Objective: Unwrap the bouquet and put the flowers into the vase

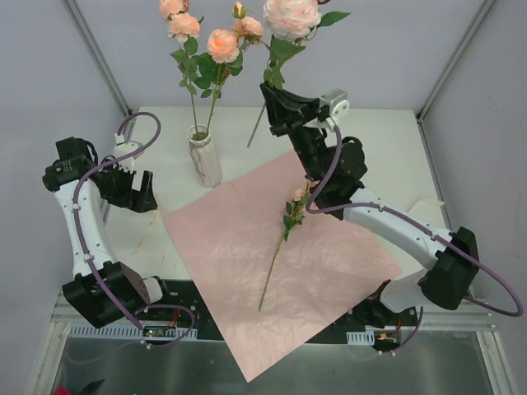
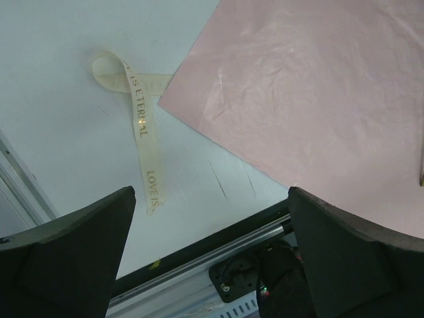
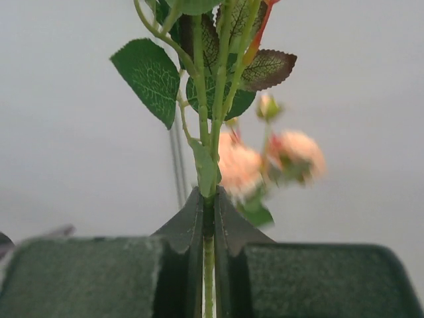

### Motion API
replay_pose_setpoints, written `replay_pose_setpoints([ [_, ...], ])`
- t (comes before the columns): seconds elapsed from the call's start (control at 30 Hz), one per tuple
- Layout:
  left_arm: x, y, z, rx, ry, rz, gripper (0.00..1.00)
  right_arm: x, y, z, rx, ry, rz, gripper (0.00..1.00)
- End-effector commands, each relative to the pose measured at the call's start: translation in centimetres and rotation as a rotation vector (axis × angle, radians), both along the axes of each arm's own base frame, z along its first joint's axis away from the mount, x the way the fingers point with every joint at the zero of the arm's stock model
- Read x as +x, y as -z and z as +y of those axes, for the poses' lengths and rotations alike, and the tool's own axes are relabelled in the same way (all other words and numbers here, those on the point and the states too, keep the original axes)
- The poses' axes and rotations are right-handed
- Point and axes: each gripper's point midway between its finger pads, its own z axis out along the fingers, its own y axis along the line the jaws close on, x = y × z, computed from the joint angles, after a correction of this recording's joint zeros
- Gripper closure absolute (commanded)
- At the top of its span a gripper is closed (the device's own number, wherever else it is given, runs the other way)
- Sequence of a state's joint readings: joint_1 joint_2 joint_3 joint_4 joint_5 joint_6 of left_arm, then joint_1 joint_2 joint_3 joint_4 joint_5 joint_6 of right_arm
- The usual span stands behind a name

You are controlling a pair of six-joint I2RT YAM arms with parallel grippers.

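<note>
Unwrapping looks basically done here. The pink paper (image 1: 329, 263) is spread flat on the bench (image 1: 387, 148), and the cream ribbon (image 2: 141, 132) lies loose just off its left edge. A flat sheet makes sense, since each stem can be picked off it one at a time instead of fished out of a cone.

The right end effector (image 3: 207, 202) is pinched fully down on the thin stem of a big rose (image 1: 291, 16), gripping just below the leaves. The bloom sits up high and the bare lower stem hangs down toward the bench. My guess is it's held upright like that so the stem end can drop straight into the mouth of the vase (image 1: 204, 156). Right now the rose is off to the right of the vase, near it but not over it, and the stem tip is outside it.

The vase stands just off the paper's back-left corner. Several flowers (image 1: 218, 45) are already in it, fanning out a bit because the stems are far longer than the vase. One small rose (image 1: 280, 255) lies on the paper, so I'd say there's at least one more pick to go.

The left end effector (image 2: 212, 199) is spread wide with nothing in it, hanging over the left side of the bench above the ribbon. It's probably off there so it doesn't crowd the vase.
</note>
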State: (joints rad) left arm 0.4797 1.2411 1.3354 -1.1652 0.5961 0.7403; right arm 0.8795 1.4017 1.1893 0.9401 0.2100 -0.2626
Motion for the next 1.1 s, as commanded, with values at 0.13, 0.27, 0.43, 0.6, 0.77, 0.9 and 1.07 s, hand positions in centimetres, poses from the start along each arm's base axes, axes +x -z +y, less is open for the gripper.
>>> replay_pose_setpoints([
  [0.13, 1.8, -2.8, -0.3, -0.065, -0.068, -0.096, 0.01, -5.1, -9.7, 8.1, 0.075, -0.256, -0.400, 0.99],
  [0.27, 2.2, -2.5, -0.6, -0.106, -0.062, -0.082, 0.01, -3.9, -9.1, 11.6, 0.045, -0.293, -0.405, 0.99],
  [0.43, 2.0, -1.7, -0.5, -0.101, -0.045, -0.072, 0.01, -1.9, -8.1, 14.7, 0.012, -0.293, -0.412, 0.99],
  [0.6, 1.7, -1.2, 0.1, -0.074, -0.033, -0.065, 0.01, 0.6, -6.9, 16.6, -0.007, -0.288, -0.392, 0.99],
  [0.77, 1.9, -1.0, 0.5, -0.082, -0.029, -0.053, 0.01, 3.1, -5.2, 17.9, -0.035, -0.279, -0.361, 0.99],
  [0.9, 2.3, -1.3, 0.9, -0.111, -0.036, -0.048, 0.01, 5.0, -3.5, 18.5, -0.058, -0.270, -0.327, 0.99],
  [1.07, 2.7, -1.6, 1.2, -0.154, -0.039, -0.039, 0.01, 6.5, -0.2, 19.3, -0.101, -0.268, -0.275, 0.99],
])
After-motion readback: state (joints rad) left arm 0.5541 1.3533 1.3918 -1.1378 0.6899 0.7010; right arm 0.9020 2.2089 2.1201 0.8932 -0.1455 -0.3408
